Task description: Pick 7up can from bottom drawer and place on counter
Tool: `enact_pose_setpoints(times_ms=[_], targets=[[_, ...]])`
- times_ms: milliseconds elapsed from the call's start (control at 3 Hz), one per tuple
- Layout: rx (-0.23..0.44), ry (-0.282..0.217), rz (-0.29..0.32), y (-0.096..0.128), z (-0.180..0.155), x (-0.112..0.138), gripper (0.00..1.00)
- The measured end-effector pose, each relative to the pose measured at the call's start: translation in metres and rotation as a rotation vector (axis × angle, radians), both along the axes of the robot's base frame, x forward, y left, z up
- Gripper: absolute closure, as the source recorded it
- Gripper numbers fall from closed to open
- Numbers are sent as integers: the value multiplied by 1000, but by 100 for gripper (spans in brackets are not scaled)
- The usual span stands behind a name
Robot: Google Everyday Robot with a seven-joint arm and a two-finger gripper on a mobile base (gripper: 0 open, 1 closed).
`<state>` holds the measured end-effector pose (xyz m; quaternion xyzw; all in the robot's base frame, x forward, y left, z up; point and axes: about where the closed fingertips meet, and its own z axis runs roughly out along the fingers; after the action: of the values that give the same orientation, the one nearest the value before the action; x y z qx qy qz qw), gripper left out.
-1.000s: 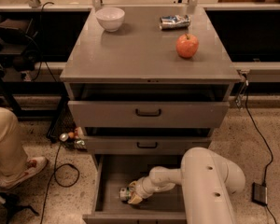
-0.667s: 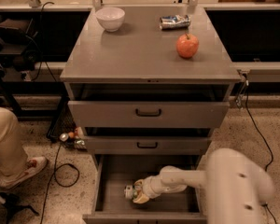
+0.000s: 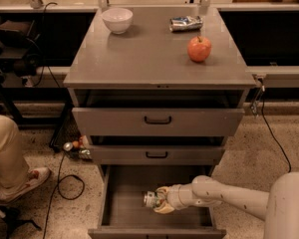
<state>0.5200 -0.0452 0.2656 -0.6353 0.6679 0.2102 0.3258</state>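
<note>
The bottom drawer [image 3: 124, 203] stands pulled open under two shut-looking grey drawers with black handles. The 7up can [image 3: 151, 199], silver and green with a shiny end, is held on its side above the drawer floor near the middle. My gripper [image 3: 162, 201] reaches in from the right and is closed around the can, its pale fingers [image 3: 164, 209] wrapping it well above the drawer floor. The counter [image 3: 149, 54] is the flat grey top of the cabinet above.
On the counter stand a white bowl [image 3: 117, 20], a dented blue-and-silver can [image 3: 185, 23] and a red apple [image 3: 199, 49]. A person's leg and shoe [image 3: 12, 168] are at the left. Cables and small items [image 3: 74, 148] lie on the floor left of the cabinet.
My arm has drawn back to the right and the gripper with the can has shifted right and up from the drawer's left side toward its middle.
</note>
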Motion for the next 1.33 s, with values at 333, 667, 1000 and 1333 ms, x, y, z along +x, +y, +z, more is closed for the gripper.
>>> enact_pose_setpoints(times_ms=[333, 667, 1000, 1333], targets=[[0, 3, 7, 5, -2, -1, 100], [14, -20, -28, -9, 17, -4, 100], [11, -90, -57, -30, 57, -8, 100], [0, -196, -69, -50, 115, -11, 100]])
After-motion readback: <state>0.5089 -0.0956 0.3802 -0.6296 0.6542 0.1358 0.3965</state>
